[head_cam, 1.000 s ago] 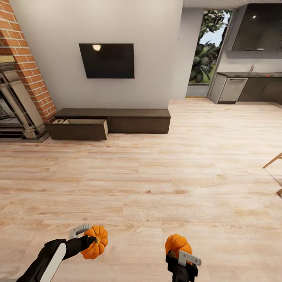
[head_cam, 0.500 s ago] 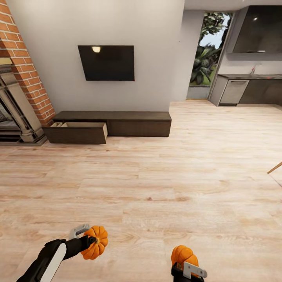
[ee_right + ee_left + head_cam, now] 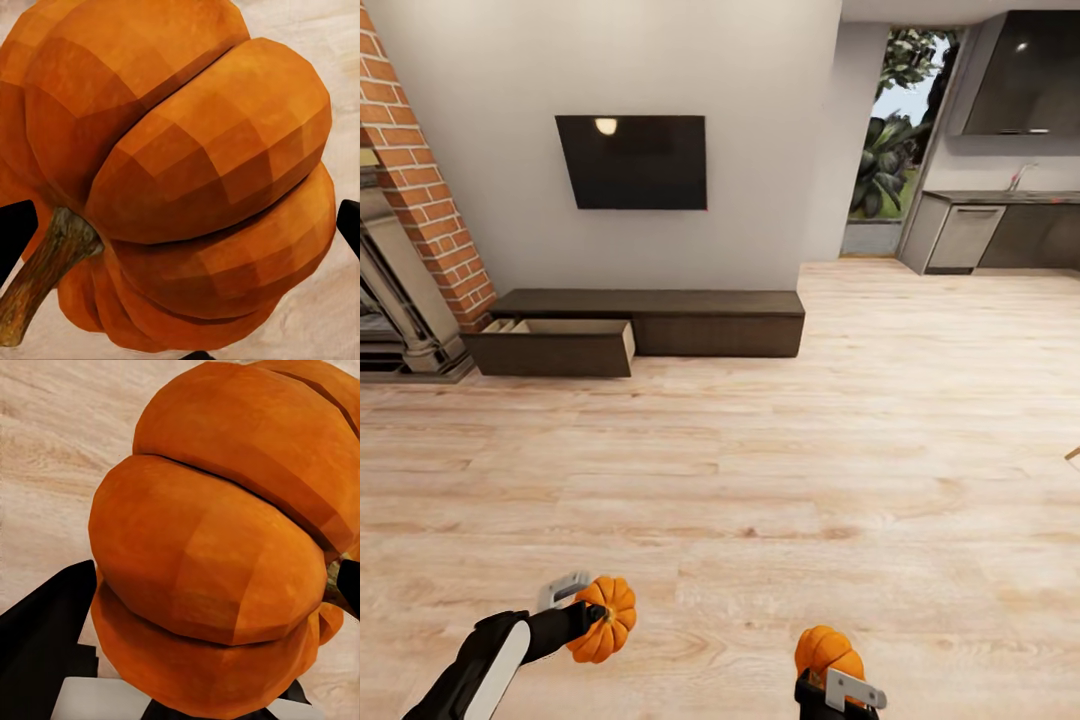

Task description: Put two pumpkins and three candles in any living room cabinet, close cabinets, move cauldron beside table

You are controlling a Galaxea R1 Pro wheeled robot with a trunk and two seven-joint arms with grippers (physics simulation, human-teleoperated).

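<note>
I am looking over a wide floor (image 3: 780, 470) of pale wood planks, running well ahead of both my claws to a plain grey wall (image 3: 660, 60). Against that wall, far ahead of my left claw (image 3: 592, 618), one long, low dark brown cabinet (image 3: 700, 322) is sitting, flat-fronted and boxy, with one drawer (image 3: 555, 345) at its left end standing pulled out and showing a pale beige inside. Above it one flat black screen (image 3: 631, 161) is hanging, and one red brick column (image 3: 422, 200) is rising to the left.

I am carrying two pumpkins, one in each claw, both bright orange, ribbed and squashed-round. My left claw is clamping one pumpkin (image 3: 605, 618) between its dark fingers (image 3: 45, 645), its fat smooth lobes bulging close to my wrist. My right claw (image 3: 830, 668) is gripping the other pumpkin (image 3: 825, 651), whose rough brown stem (image 3: 45, 274) is poking out sideways.
</note>
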